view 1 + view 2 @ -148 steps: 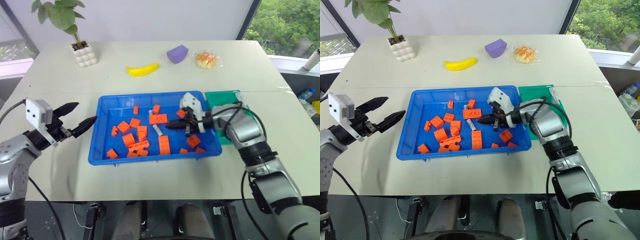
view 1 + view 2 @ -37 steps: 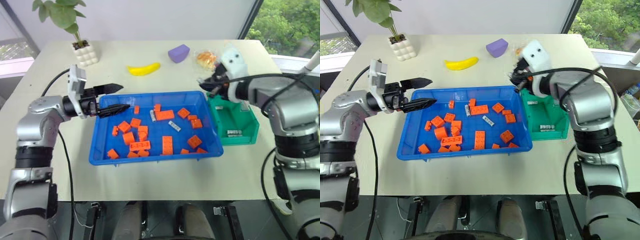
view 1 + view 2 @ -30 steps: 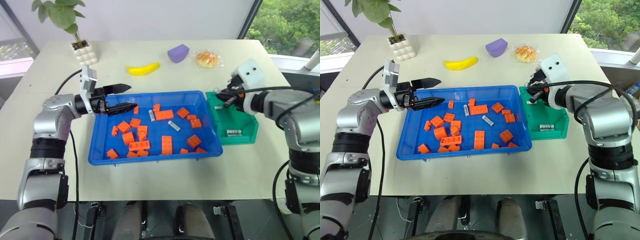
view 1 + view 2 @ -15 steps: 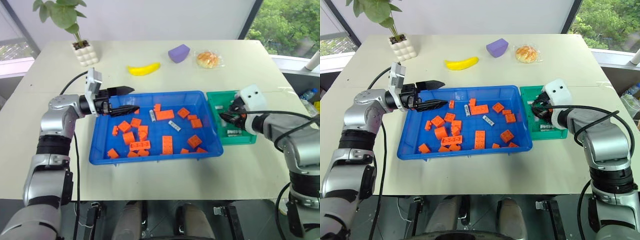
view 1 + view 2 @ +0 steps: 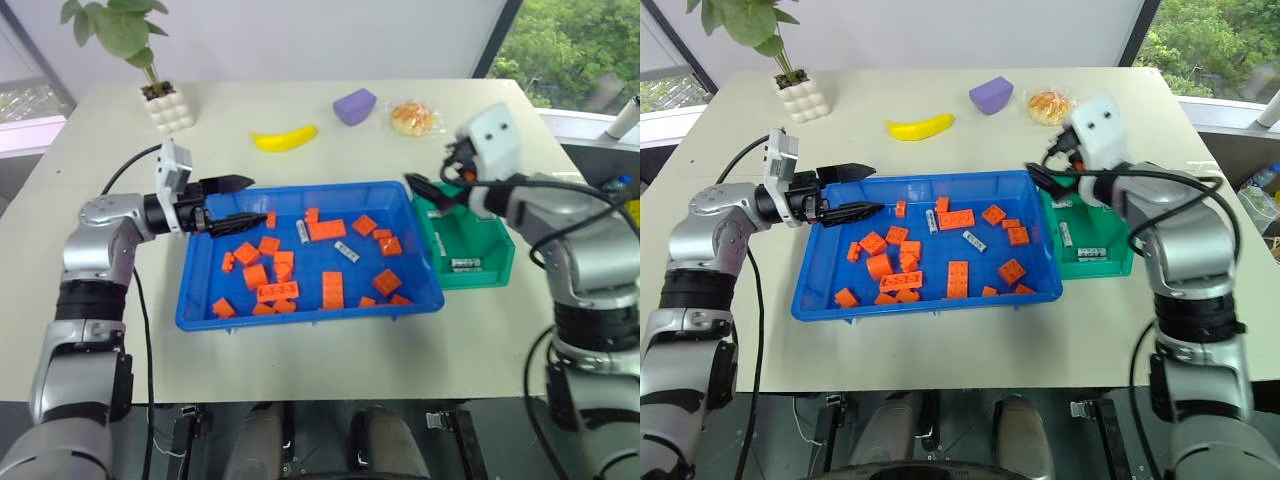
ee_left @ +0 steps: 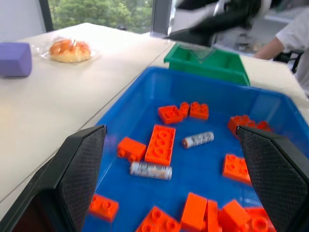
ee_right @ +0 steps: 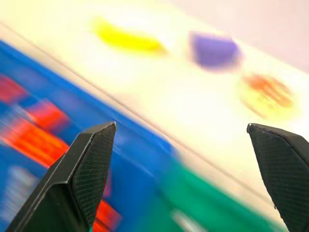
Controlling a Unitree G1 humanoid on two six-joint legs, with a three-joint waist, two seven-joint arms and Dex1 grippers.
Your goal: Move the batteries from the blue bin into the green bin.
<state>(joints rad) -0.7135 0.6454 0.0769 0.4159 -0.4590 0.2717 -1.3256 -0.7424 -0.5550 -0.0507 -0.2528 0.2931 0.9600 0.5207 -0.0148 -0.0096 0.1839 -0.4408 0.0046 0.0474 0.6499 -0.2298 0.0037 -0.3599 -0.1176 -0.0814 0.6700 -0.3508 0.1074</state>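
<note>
Two silver-grey batteries (image 6: 198, 139) with darker ends lie among orange bricks (image 5: 333, 289) in the blue bin (image 5: 200, 290) — both grippers' jaws wide open, empty.

Batteries (image 5: 348, 251) split between blue bin (image 5: 200, 300) and green bin (image 5: 500, 262).

Head eyes look down over the blue bin (image 5: 310, 310); wrist views skim close across it.

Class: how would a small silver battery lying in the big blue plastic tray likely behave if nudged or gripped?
The small silver battery is a smooth cylinder lying flat on the blue plastic tray, so it probably rolls sideways when nudged. Looks rigid and metallic: likely slippery between jaws.
</note>
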